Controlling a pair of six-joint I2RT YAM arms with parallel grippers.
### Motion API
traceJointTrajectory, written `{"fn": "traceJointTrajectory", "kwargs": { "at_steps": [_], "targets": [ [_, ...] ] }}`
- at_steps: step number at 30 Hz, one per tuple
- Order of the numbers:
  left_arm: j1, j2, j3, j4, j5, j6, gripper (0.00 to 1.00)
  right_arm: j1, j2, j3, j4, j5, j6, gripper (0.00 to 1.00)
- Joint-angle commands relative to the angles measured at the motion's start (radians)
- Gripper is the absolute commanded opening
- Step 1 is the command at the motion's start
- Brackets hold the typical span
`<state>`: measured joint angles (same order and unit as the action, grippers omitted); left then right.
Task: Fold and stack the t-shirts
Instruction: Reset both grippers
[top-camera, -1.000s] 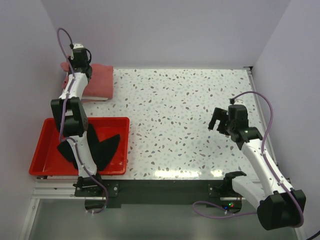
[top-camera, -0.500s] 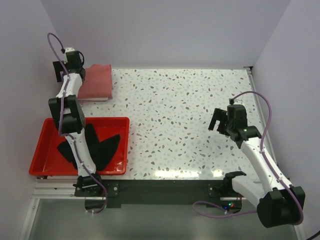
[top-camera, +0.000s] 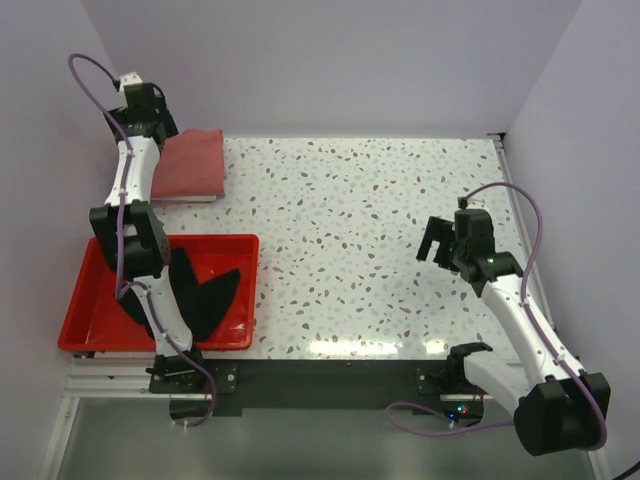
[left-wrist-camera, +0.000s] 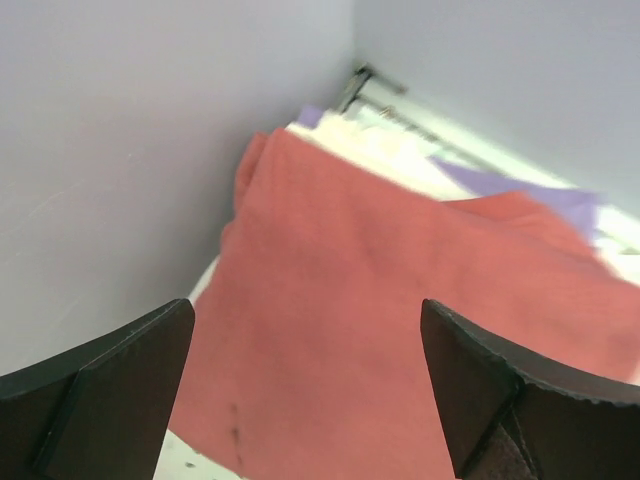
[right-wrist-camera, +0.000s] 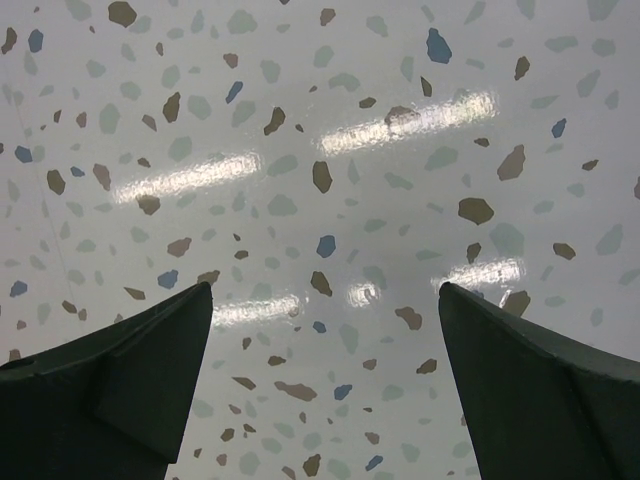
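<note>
Dusty salmon cloth t-shirt (top-camera: 195, 165) sits folded flat at the upper left of the speckled desk (top-camera: 380, 230), lying on a cream-white shirt (left-wrist-camera: 380, 150) and a pale lavender shirt (left-wrist-camera: 520, 185) that peek out at its far edge. Left gripper (left-wrist-camera: 310, 395) hangs just above it, jaws spread wide, holding nothing. Right gripper (top-camera: 436, 240) waits at the right, jaws spread too, over bare desk. The crumpled black cloth t-shirt (top-camera: 210, 290) lies in the bright red plastic tray (top-camera: 85, 300) at lower left, well below the left jaws and beside that arm's base. Left arm is clearly nearer, I'd say. Its long axis seems to run up the frame, though it's partly hidden.
</note>
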<state>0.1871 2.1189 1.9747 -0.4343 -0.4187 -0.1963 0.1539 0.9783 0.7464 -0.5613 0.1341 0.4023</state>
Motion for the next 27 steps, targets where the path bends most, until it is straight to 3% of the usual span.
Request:
{"fn": "traceJointTrajectory", "kwargs": {
  "at_steps": [1, 7, 9, 11, 18, 24, 27],
  "targets": [
    [-0.072, -0.198, 0.014, -0.007, 0.063, -0.103, 1.0, -0.004, -0.03, 0.036, 0.012, -0.017, -0.013, 0.99],
    [-0.261, -0.296, -0.049, -0.03, 0.026, -0.182, 1.0, -0.004, -0.052, 0.021, 0.031, -0.045, -0.011, 0.99],
    [-0.311, -0.352, -0.111, -0.011, 0.073, -0.224, 1.0, -0.004, -0.052, 0.022, 0.024, -0.051, -0.01, 0.99],
    [-0.349, -0.423, -0.236, 0.041, 0.121, -0.233, 1.0, -0.005, -0.056, 0.025, 0.02, -0.06, -0.01, 0.99],
    [-0.564, -0.724, -0.771, 0.244, 0.055, -0.325, 1.0, -0.004, -0.073, 0.021, 0.038, -0.131, -0.02, 0.99],
    [-0.699, -0.93, -1.017, 0.213, -0.034, -0.446, 1.0, -0.004, -0.115, -0.004, 0.057, -0.103, -0.013, 0.99],
    [-0.777, -0.974, -1.042, 0.157, -0.083, -0.492, 1.0, -0.004, -0.147, -0.007, 0.063, -0.102, -0.005, 0.99]
  ]
}}
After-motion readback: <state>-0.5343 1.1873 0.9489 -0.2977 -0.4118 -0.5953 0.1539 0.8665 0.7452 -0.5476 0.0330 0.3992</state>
